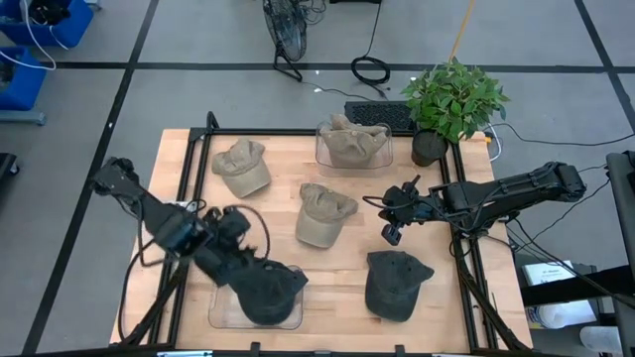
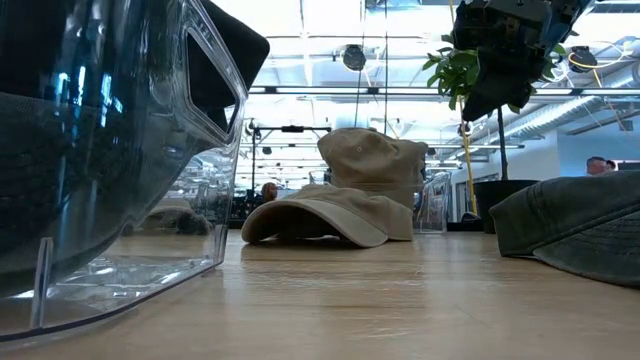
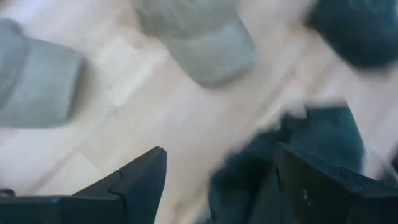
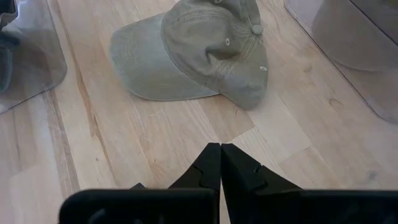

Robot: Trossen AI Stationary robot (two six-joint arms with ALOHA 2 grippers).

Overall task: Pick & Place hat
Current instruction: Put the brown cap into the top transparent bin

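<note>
I see left gripper [image 1: 245, 237] jaws spread over the dark hat [image 1: 270, 290] in the clear bin [image 1: 223, 315]. Right gripper [image 1: 391, 231] jaws closed, empty, beside the centre tan hat [image 1: 322, 212].

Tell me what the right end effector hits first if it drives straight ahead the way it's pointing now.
Probably the tan cap lying mid-table. The right end effector, fingers shut, aims at its crown across bare wood with nothing between. Its height over the table is unclear, so it might pass above or strike the board first.

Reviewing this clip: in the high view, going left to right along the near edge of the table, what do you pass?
Left pincer open over the dark hat in the clear bin → second dark hat lying on the bare table.
</note>
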